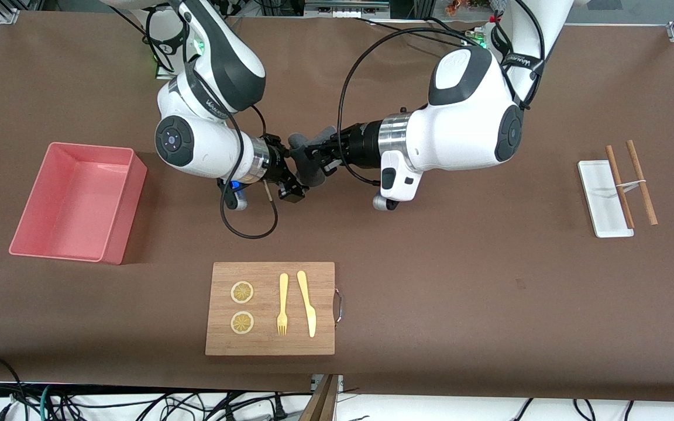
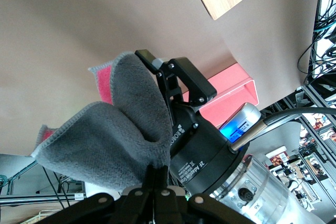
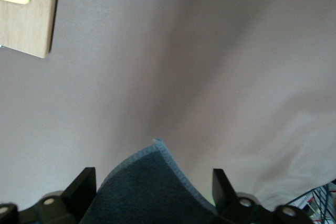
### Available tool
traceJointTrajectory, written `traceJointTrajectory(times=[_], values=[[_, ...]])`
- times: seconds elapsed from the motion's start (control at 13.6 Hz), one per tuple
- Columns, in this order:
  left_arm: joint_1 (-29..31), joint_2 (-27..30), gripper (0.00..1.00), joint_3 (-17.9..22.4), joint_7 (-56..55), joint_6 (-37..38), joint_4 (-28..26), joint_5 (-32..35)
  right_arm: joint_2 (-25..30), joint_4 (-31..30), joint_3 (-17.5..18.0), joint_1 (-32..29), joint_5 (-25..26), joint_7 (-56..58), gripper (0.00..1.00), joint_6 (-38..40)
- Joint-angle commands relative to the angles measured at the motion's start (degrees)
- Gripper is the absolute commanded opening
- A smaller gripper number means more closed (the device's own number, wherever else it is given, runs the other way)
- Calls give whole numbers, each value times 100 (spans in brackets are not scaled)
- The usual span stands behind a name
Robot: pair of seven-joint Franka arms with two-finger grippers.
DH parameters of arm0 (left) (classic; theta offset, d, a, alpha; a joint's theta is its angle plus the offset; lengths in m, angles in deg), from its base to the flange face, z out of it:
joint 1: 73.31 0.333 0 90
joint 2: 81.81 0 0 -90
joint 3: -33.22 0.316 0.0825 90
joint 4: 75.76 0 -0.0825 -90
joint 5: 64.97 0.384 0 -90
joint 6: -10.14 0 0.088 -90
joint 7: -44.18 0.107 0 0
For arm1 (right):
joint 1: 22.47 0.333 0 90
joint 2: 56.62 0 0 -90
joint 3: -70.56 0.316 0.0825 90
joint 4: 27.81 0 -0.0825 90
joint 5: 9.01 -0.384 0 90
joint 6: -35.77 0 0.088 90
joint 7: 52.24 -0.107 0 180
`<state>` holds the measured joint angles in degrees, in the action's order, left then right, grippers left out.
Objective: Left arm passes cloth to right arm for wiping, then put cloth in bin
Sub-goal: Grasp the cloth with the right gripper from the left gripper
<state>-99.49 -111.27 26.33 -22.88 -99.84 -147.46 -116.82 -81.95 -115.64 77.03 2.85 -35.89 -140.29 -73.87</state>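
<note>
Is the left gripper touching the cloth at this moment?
Touching. In the left wrist view the left gripper is pinched shut on the lower edge of the grey cloth, with the fabric fanning out above the jaws.

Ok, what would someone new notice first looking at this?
The two grippers meeting nose to nose over the middle of the table, the left gripper pinching the grey cloth while the right gripper stands open around it. Next, the pink bin at the right arm's end.
</note>
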Motion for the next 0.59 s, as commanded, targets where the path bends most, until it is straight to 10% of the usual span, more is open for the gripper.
traceJointTrajectory(times=[0.0, 0.15, 0.51], values=[[-19, -86, 0, 30, -87, 20, 191, -71, -24, -6, 21, -27, -431, 296, 33, 100], [-11, -86, 0, 30, -87, 20, 191, -71, -33, 20, 21, -36, -747, 508, 0, 92], [-2, -77, 19, 47, -87, 29, 191, -62, -68, 37, 12, -44, -967, 499, 0, 48]])
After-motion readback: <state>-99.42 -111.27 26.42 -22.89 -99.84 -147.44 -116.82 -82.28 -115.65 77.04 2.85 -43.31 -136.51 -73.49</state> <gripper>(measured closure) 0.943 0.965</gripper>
